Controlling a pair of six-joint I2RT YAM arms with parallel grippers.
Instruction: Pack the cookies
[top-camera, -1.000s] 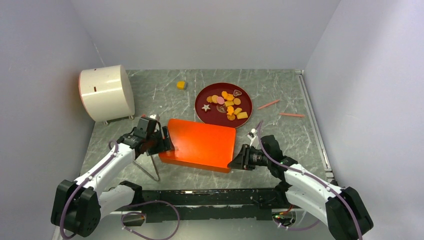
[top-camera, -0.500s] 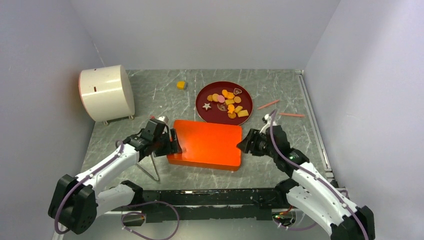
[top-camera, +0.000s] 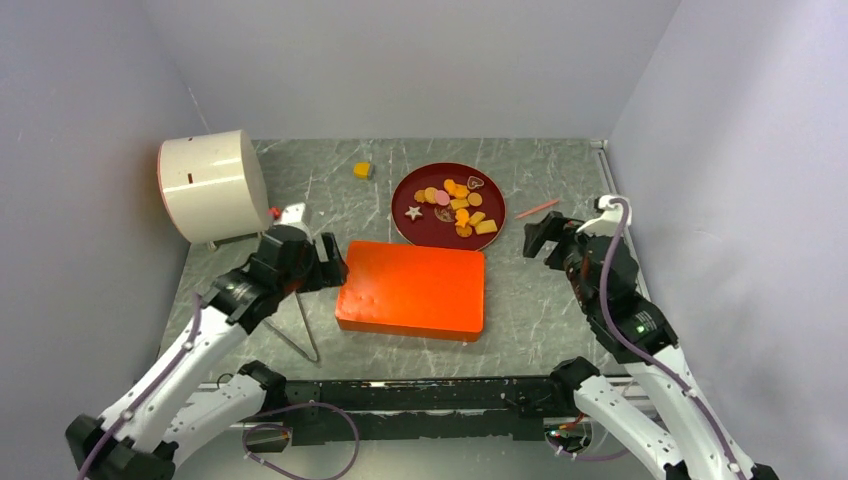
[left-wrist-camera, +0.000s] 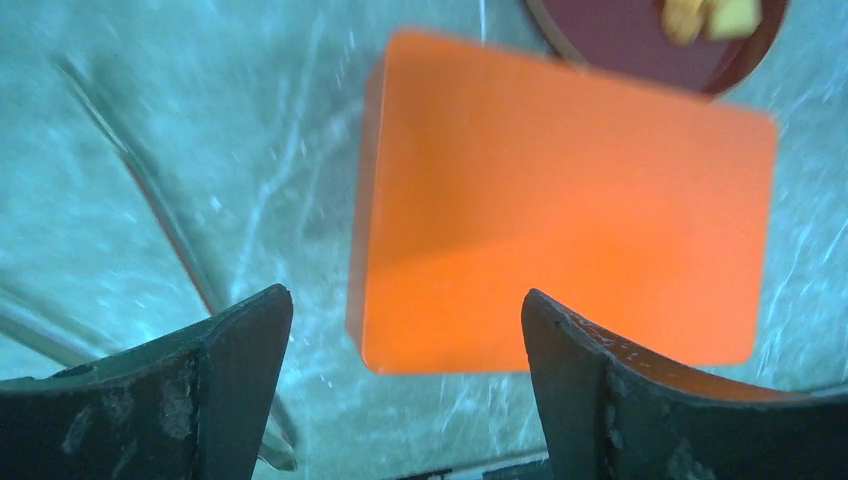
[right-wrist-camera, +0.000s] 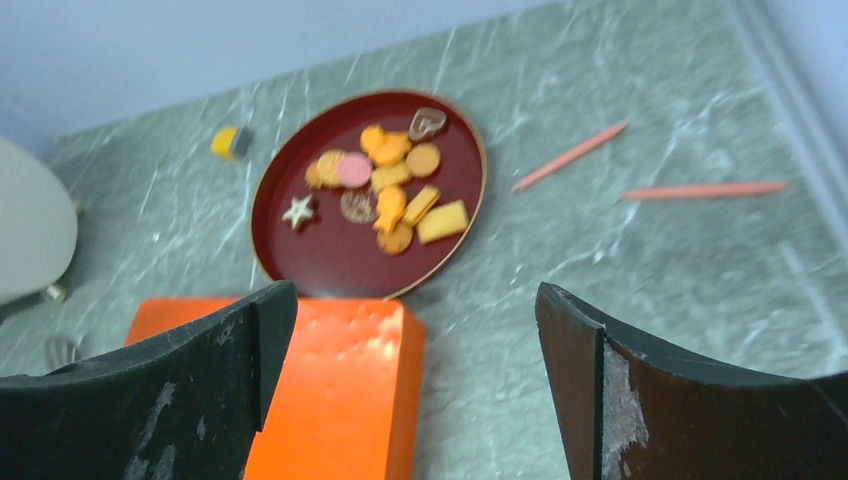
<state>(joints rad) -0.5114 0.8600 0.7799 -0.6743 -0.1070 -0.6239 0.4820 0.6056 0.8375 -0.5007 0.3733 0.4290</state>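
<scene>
The cookies (top-camera: 452, 203) lie in a loose heap on a dark red round plate (top-camera: 428, 235): orange and yellow pieces, a pink one and a white star. One yellow and grey block sits alone on the table behind the plate. An orange box (top-camera: 412, 290) lies flat in front of the plate. My left gripper (top-camera: 326, 263) stands open just off the box's left end, holding nothing. My right gripper (top-camera: 543, 238) hangs open to the right of the plate, apart from the box. The right wrist view shows the cookies (right-wrist-camera: 392, 190), the plate (right-wrist-camera: 330, 250) and the box (right-wrist-camera: 330, 385).
A white drum-shaped container (top-camera: 212, 185) lies on its side at the back left. A pair of metal tongs lies left of the box. Two pink sticks (right-wrist-camera: 568, 157) (right-wrist-camera: 700, 189) lie right of the plate. Walls close in the table on three sides.
Both grippers have let go of the orange box and opened wide. The box now rests flat on the table. The right arm has lifted away to the back right; the left has drawn back.
</scene>
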